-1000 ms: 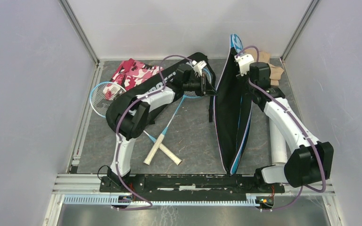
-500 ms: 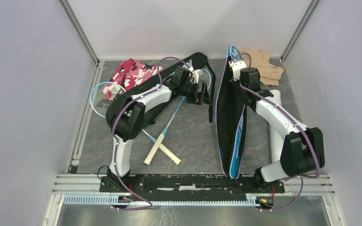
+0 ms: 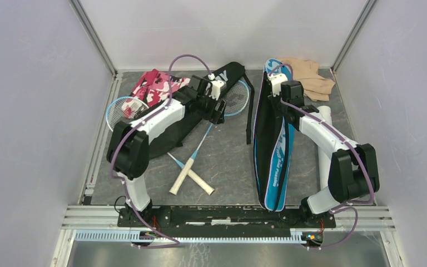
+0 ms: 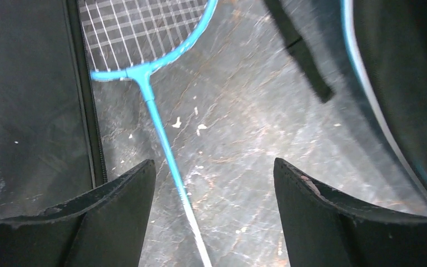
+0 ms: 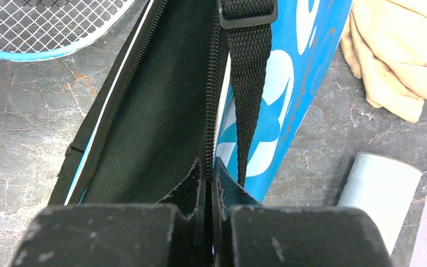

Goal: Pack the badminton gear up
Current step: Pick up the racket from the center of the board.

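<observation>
The blue racket cover lies along the table right of centre, its zip side open and black lining showing. My right gripper is shut on its zip edge near the top end. My left gripper hangs open over the bare table, the blue racket shaft running between its fingers without touching them. That racket's head lies partly under the black cover. A second racket head lies at the left. Both handles cross near the front. The white tube lies under my right arm.
A pink-and-white camouflage cloth lies at the back left and a beige cloth at the back right beside the blue cover's top. The black cover's strap trails on the table. Walls close in on three sides.
My left gripper has opened and drawn back left from the blue cover's edge to above the racket shaft. The right gripper has come down and the cover has sunk lower and narrower.
</observation>
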You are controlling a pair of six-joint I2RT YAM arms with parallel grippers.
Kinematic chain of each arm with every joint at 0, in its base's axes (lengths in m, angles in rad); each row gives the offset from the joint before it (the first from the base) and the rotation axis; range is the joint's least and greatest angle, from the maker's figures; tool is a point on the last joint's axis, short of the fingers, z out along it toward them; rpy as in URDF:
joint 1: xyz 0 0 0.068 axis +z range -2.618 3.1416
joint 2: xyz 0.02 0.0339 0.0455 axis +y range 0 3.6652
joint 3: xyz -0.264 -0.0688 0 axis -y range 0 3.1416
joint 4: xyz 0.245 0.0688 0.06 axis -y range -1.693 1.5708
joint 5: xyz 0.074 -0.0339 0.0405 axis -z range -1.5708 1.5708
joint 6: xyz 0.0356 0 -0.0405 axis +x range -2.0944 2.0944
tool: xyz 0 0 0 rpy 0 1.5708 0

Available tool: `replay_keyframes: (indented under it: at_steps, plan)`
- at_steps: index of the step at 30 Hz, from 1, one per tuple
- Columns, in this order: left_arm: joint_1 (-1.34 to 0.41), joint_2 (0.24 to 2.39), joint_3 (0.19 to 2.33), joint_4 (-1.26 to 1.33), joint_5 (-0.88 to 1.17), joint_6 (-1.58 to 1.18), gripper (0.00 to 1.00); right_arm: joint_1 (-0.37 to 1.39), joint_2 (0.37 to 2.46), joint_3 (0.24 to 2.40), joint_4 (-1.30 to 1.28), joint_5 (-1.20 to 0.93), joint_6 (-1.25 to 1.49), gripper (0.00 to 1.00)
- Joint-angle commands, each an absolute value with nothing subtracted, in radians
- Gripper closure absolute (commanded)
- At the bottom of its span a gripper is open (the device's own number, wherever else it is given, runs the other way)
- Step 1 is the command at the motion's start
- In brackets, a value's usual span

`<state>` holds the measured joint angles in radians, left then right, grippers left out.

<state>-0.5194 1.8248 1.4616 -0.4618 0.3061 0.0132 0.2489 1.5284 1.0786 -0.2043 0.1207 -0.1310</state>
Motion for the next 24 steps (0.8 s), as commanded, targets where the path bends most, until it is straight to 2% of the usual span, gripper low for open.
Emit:
replay_keyframes:
  at_steps: [1,10,24]
  plan:
    - [-0.525,1.926,1.48,-0.51,0.188,0.128,0.2,0.248,1.527,1.128,-0.192,0.096,-0.123,1.0]
    - [-0.525,2.015,1.477,-0.436,0.099,0.129,0.32,0.248,1.525,1.116,-0.196,0.058,-0.13,1.0]
    - [-0.526,1.99,1.365,-0.337,0.197,0.012,0.7,0.235,1.53,1.157,-0.233,0.094,-0.162,1.0]
